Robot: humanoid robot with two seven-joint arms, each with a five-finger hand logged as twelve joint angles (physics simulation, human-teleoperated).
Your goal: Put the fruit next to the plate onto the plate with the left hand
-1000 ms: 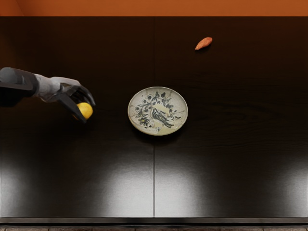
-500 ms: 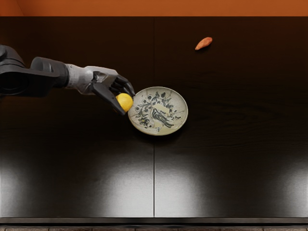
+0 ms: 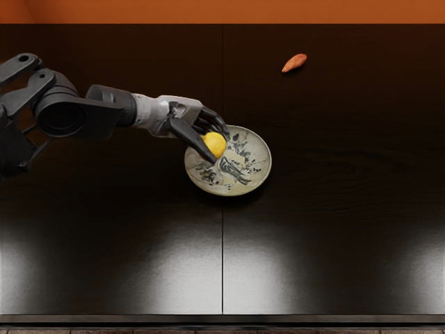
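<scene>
Your left hand [image 3: 189, 122] is gripping the yellow fruit [image 3: 214, 144], with the dark fingers [image 3: 213, 124] curling over its far side and one digit running along its near-left side (the right arm is not showing at all). You are holding the fruit over the left part of the plate [image 3: 260, 150], inside its rim; whether it is touching the painted surface I cannot tell. The plate's middle is lying just to the right of the hand and slightly toward the tabletop's near edge, so in my judgement the coming release is turning on that short offset. The fruit is looking round, smooth and bright yellow-orange, with no long axis to line up, and it will probably roll once freed. The plate is sitting near the middle of the tabletop [image 3: 334, 243], across its centre seam. A small orange piece [image 3: 294, 62] is lying well apart, toward the far edge.
</scene>
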